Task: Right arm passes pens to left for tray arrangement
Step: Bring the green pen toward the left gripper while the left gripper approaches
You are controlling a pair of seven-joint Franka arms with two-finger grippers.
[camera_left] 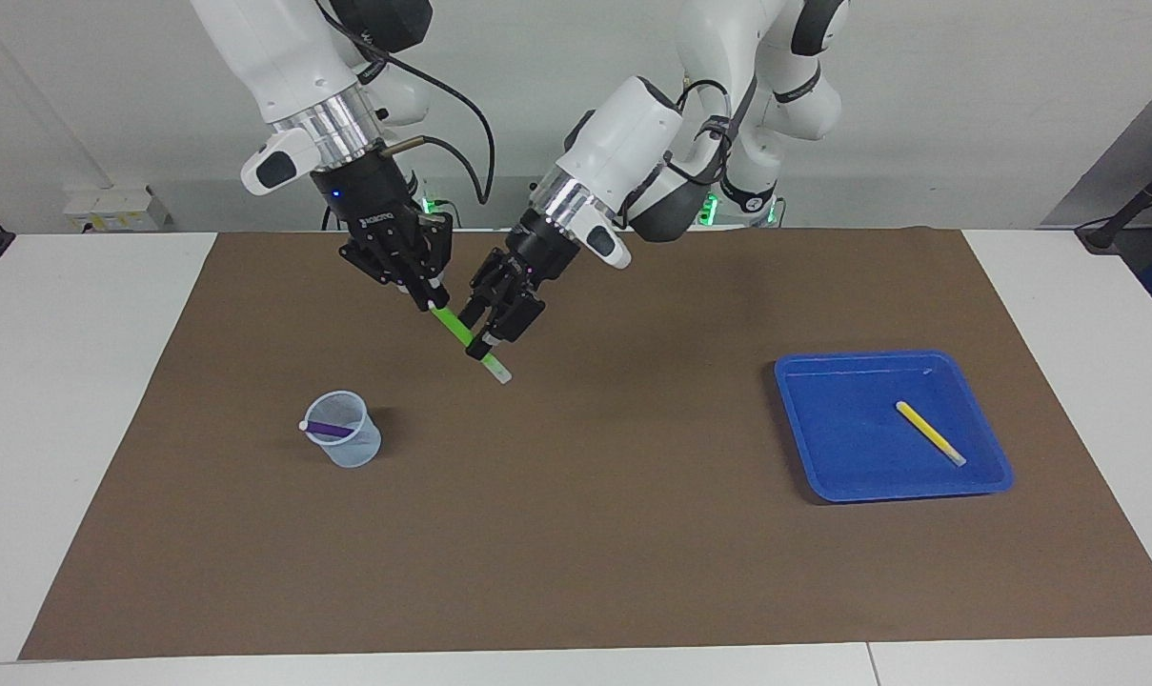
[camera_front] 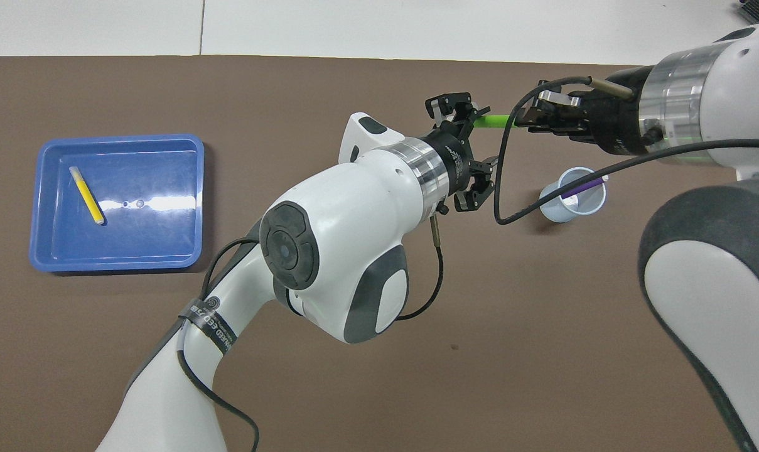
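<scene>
My right gripper (camera_left: 434, 301) is shut on the upper end of the bright green pen (camera_left: 454, 328) and holds it slanting in the air over the mat, near the robots. In the facing view the right gripper (camera_front: 522, 119) holds the green pen (camera_front: 493, 120) aslant. My left gripper (camera_left: 486, 333) is open with its fingers (camera_front: 447, 107) spread around the pen's lower part; I cannot tell whether they touch it. The yellow pen (camera_left: 930, 433) lies in the blue tray (camera_left: 823, 381), also seen from overhead (camera_front: 40, 207). The purple pen (camera_left: 328, 430) leans in a clear cup (camera_left: 354, 450).
A brown mat (camera_left: 576, 534) covers the white table. The cup (camera_front: 567, 212) stands toward the right arm's end, farther from the robots than the grippers. The tray lies toward the left arm's end. A black cable (camera_front: 501, 188) hangs from the right wrist.
</scene>
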